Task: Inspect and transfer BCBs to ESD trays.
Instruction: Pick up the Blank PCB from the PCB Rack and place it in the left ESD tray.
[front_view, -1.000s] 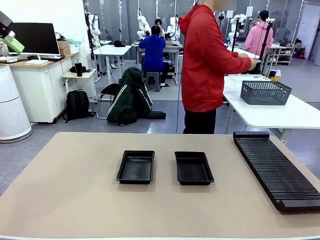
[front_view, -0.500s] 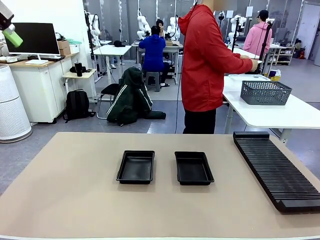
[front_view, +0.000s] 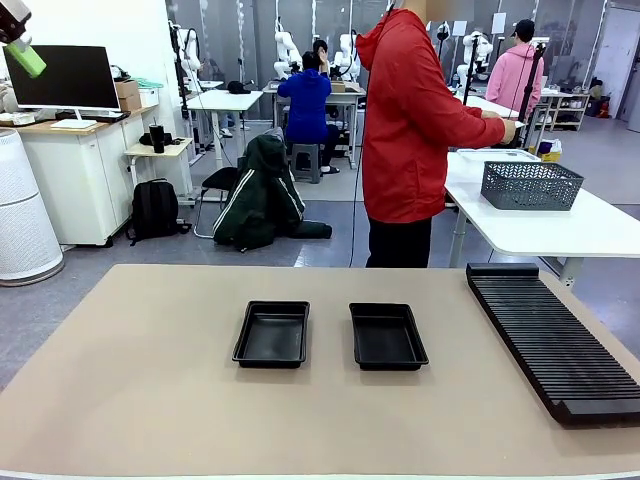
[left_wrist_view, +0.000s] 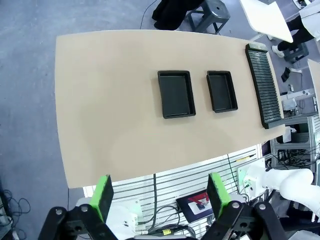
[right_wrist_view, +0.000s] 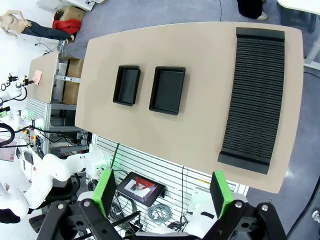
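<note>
The ESD trays (front_view: 272, 334) sat side by side mid-frame on the table (front_view: 130, 380) (ribbed rack (front_view: 550, 340) at right); left claw (left_wrist_view: 161, 196) and right claw (right_wrist_view: 163, 196) both gaped wide.

floor (front_view: 90, 300) grey | wall (front_view: 120, 30) white | white tables (front_view: 540, 225) | monitor (front_view: 60, 75) on cabinet (front_view: 70, 185) | backpack (front_view: 155, 210) on floor

The table top (front_view: 150, 400) across the lower frame is smooth, matt and tan, and the two ESD trays (front_view: 272, 335) (front_view: 387, 337) at its centre are black plastic with a faint sheen on their floors. The ribbed rack (front_view: 555, 345) at lower right is duller black plastic; the mesh basket (front_view: 530, 186) at upper right is matt grey, plastic or metal I cannot tell. At the bottom of the left wrist view, the left gripper (left_wrist_view: 160, 186) has matt green pads (left_wrist_view: 104, 191).
</note>
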